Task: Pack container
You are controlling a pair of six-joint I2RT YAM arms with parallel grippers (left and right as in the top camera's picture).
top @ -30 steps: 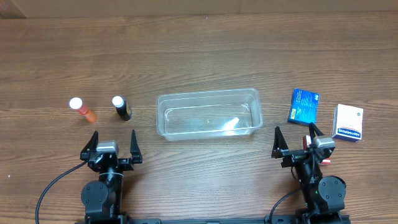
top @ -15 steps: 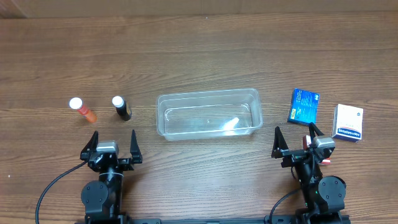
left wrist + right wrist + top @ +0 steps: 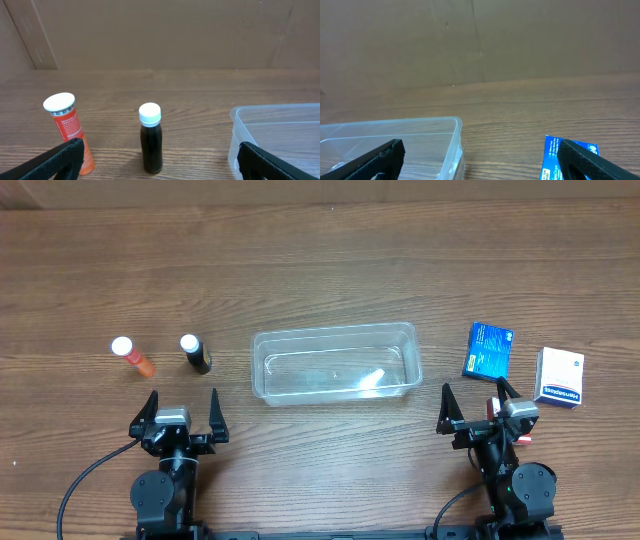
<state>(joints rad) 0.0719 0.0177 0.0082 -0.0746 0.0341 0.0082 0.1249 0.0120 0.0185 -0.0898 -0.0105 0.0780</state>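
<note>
The clear plastic container (image 3: pixel 335 364) sits mid-table and looks empty; its corner shows in the left wrist view (image 3: pixel 280 135) and the right wrist view (image 3: pixel 395 145). An orange bottle (image 3: pixel 131 355) and a black bottle (image 3: pixel 195 353), both white-capped, stand left of it, also in the left wrist view (image 3: pixel 67 127) (image 3: pixel 150 140). A blue box (image 3: pixel 488 350) and a white box (image 3: pixel 560 377) lie to its right; the blue box shows in the right wrist view (image 3: pixel 560 160). My left gripper (image 3: pixel 180 408) and right gripper (image 3: pixel 476 400) are open and empty near the front edge.
A small red thing (image 3: pixel 508 420) lies under the right gripper, mostly hidden. Brown cardboard walls stand behind the table in both wrist views.
</note>
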